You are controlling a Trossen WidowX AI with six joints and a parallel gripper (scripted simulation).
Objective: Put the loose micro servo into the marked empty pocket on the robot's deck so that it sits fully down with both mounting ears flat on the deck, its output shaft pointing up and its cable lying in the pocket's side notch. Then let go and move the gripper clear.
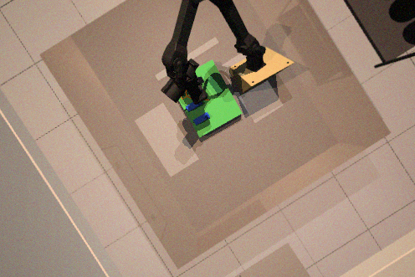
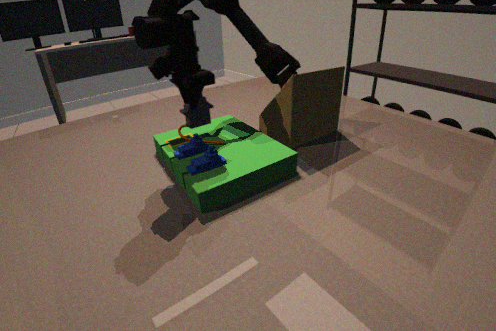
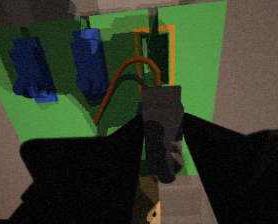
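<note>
My gripper [image 2: 197, 109] [image 3: 161, 119] is shut on the loose servo [image 2: 198, 119] [image 3: 162, 100], a dark grey block held above the green deck [image 1: 222, 112] [image 2: 255, 159] [image 3: 205, 60]. In the wrist view its rounded top faces the camera. Its orange-brown cable [image 2: 180, 130] [image 3: 138, 59] arches from its near end towards the seated servos, its tip off to the left. The empty pocket, marked by an orange outline [image 3: 173, 55], lies just ahead of the servo, not under it. Two blue servos [image 2: 207, 160] [image 3: 90, 62] sit in the deck beside it. The fingers hide the servo's sides.
A wedge-shaped stand with a tan face [image 1: 272, 66] [image 2: 317, 109] is close beside the deck, at the arm's base. A dark shadow [image 2: 240, 130] is on the deck near the stand. A rack with black round things [image 2: 420, 71] and a desk with monitors stand farther off.
</note>
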